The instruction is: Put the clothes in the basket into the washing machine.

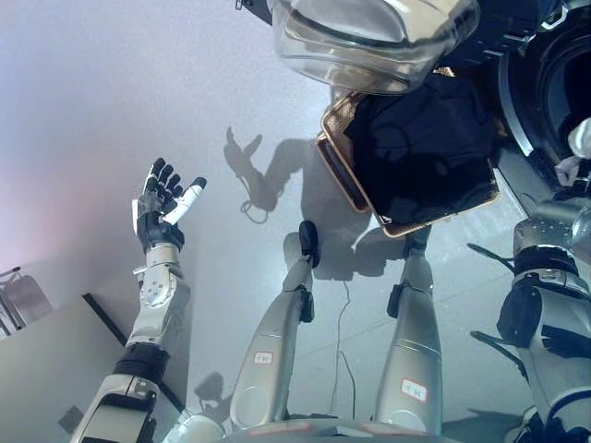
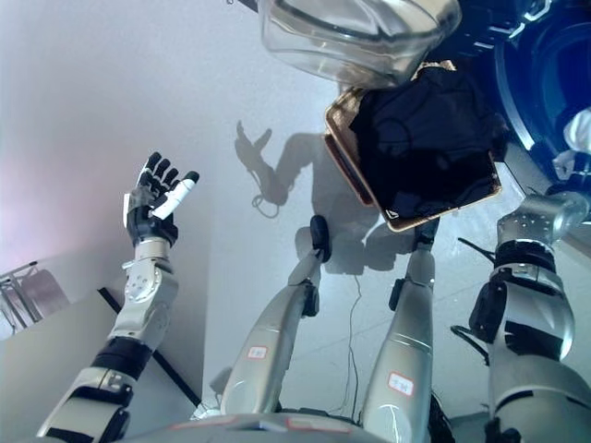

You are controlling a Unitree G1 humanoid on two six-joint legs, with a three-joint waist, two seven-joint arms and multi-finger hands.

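A tan wicker basket (image 1: pixel 343 125) stands on the floor just ahead of me, filled with dark clothes (image 1: pixel 425 152). Above it the washing machine's round glass door (image 1: pixel 369 37) hangs open. The dark drum opening (image 1: pixel 563 83) is at the upper right. My left hand (image 1: pixel 164 205) is open and empty, raised over the bare floor far to the left of the basket. My right arm reaches up along the right edge towards the drum opening. My right hand (image 1: pixel 574 152) shows only partly at the edge there.
A grey flat surface with a dark edge (image 1: pixel 55 360) lies at the lower left. A metal frame (image 1: pixel 14 300) stands beside it at the left edge. Grey floor (image 1: pixel 111 83) spreads left of the basket.
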